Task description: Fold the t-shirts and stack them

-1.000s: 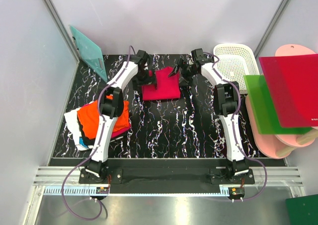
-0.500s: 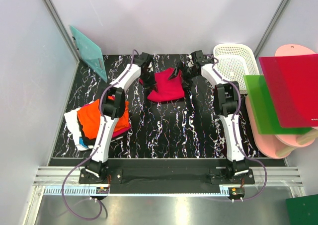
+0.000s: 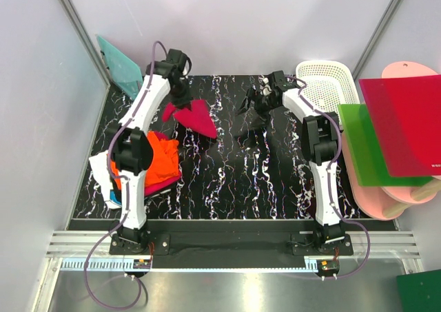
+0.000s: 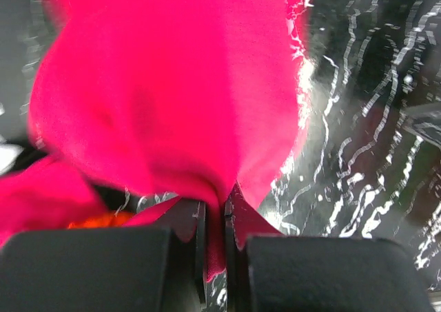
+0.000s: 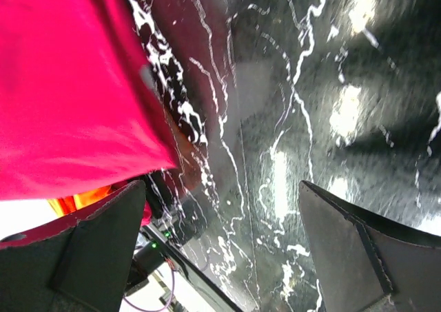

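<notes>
A folded crimson-pink t-shirt (image 3: 196, 117) hangs off the black marbled table at the back left, pinched at its edge by my left gripper (image 3: 178, 98), which is shut on it. The left wrist view shows the cloth (image 4: 172, 98) squeezed between the two jaws of the left gripper (image 4: 215, 219). An orange t-shirt (image 3: 160, 159) lies on a pile at the table's left side. My right gripper (image 3: 249, 105) stands open over bare table at the back middle, nothing between its fingers (image 5: 103, 236); the pink t-shirt (image 5: 76, 91) lies to its left in the right wrist view.
A white basket (image 3: 325, 85) stands at the back right. Stiff green (image 3: 368, 143) and red (image 3: 403, 122) boards lie over pink trays at the right. A teal board (image 3: 120, 67) leans at the back left corner. White and pink cloth lies under the pile (image 3: 103, 181).
My left gripper shut on the pink t-shirt's edge, lifted it and carried it left and back. The right gripper stayed open and drew slightly toward the front.
</notes>
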`<state>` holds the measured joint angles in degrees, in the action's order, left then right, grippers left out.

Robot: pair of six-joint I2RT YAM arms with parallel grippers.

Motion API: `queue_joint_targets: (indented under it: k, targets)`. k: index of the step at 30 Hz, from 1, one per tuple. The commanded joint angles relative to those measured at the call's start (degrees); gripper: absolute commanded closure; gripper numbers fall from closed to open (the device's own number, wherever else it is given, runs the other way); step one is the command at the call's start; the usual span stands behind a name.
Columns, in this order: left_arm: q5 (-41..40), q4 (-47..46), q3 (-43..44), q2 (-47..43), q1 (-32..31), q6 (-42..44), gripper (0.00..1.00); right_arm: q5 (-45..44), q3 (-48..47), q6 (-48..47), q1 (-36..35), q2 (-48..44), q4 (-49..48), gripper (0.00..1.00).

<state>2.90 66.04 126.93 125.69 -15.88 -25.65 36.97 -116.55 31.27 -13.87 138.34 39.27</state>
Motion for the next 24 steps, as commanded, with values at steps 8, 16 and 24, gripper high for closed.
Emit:
queue_joint_targets:
  k: [8,16,24]
  targets:
    - [-9.13,14.90,5.79,-15.28,0.41,0.96,1.00,1.00,6.16,-2.17,-0.46,-7.47,-1.74,0.00]
    - [-13.01,17.63,-5.30,-27.33,9.18,-1.34,1.00,2.93,7.39,-2.00,-0.63,-7.74,-2.26,0.00]
    - [-6.25,19.48,-6.42,-32.24,13.42,0.07,1.00,3.90,8.80,-2.35,-0.55,-7.74,-2.26,0.00]
